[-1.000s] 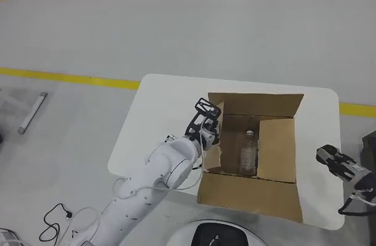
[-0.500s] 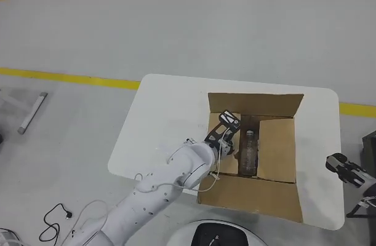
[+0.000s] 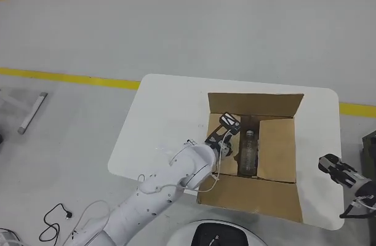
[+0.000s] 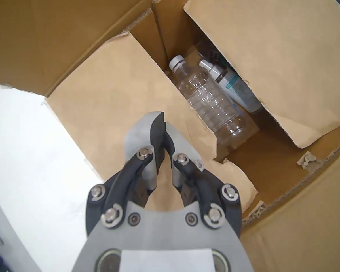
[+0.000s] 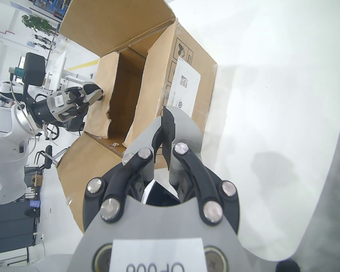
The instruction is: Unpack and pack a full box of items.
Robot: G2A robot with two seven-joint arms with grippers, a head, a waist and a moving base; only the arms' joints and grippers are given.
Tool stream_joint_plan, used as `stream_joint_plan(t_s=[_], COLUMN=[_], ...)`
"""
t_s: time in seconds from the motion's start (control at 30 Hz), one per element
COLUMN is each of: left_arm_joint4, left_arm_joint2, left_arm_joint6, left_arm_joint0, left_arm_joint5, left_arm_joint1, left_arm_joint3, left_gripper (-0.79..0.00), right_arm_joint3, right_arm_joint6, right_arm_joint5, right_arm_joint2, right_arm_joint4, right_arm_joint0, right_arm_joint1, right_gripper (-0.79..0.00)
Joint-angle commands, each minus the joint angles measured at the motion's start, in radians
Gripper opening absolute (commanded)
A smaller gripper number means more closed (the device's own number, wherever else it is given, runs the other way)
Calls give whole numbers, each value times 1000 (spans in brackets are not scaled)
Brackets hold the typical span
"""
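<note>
An open cardboard box (image 3: 255,103) stands on the white table (image 3: 169,117), its flaps spread. Inside lies a clear plastic bottle (image 3: 248,150) (image 4: 209,106) with a white cap. Beside it lies a smaller bottle with a teal label (image 4: 236,90), partly under the inner flap (image 4: 260,46). My left gripper (image 3: 228,120) (image 4: 162,121) is shut and holds nothing; it hovers over the box's left inner flap (image 4: 113,91), just left of the clear bottle. My right gripper (image 3: 333,166) (image 5: 166,118) is shut and holds nothing, over the table to the right of the box (image 5: 184,57).
The box's near flap (image 3: 252,195) hangs over the table's front edge. Bare table lies left of the box and in a narrow strip on its right. A yellow floor line (image 3: 64,77) runs behind the table.
My left gripper moved from the box's left outer edge rightward to above the left inner flap. My right gripper sank a little over the table's right edge.
</note>
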Motion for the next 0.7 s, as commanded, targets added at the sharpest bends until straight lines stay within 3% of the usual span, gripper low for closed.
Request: stream_joint_plan(t_s=[0.0, 0.17, 0.43, 0.5, 0.67], left_arm_joint4=[3, -16, -16, -16, -16], left_arm_joint2=[-33, -134, -134, -134, -134], left_arm_joint6=[-12, -29, -29, -29, -29], left_arm_joint0=[12, 40, 40, 40, 40], left_arm_joint5=[-4, -38, -38, -38, -38], left_arm_joint1=[4, 17, 17, 17, 17], left_arm_joint3=[-32, -104, -104, -104, -104], left_gripper=[0, 0, 0, 0, 0], right_arm_joint3=[-2, -2, -2, -17, -39], right_arm_joint6=[-4, -4, -4, -37, -245], right_arm_joint5=[-4, -4, -4, -21, -94], right_arm_joint2=[-3, -3, -3, -12, -20], right_arm_joint4=[5, 5, 5, -10, -46], right_arm_joint0=[1, 1, 1, -13, -36], right_arm_joint1=[2, 2, 2, 3, -1], right_gripper=[-785, -785, -785, -785, -785])
